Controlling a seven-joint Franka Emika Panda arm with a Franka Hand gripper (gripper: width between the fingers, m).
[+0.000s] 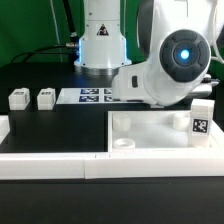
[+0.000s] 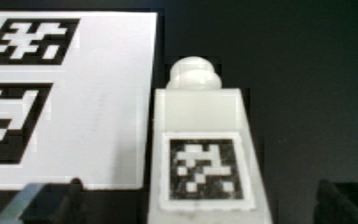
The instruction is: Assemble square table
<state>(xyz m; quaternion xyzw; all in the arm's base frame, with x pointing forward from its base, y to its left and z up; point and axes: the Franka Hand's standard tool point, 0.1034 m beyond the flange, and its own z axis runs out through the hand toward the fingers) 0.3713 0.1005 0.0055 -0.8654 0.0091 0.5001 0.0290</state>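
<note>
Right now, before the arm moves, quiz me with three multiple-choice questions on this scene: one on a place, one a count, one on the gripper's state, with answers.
1. Where does the leg seen from the wrist lie?
A) on the black table beside the marker board
B) standing upright on its tip
C) flat on top of the marker board

2. How many small legs sit side by side at the exterior view's left?
A) one
B) two
C) four

3. How does the gripper stand?
A) shut on the leg
B) open, astride the leg
C) shut and empty

Answers: 1 A, it lies lengthwise alongside the board's edge, not on its markers. 2 B, two tagged blocks stand there. 3 B, gaps show between its fingers and the leg.
</note>
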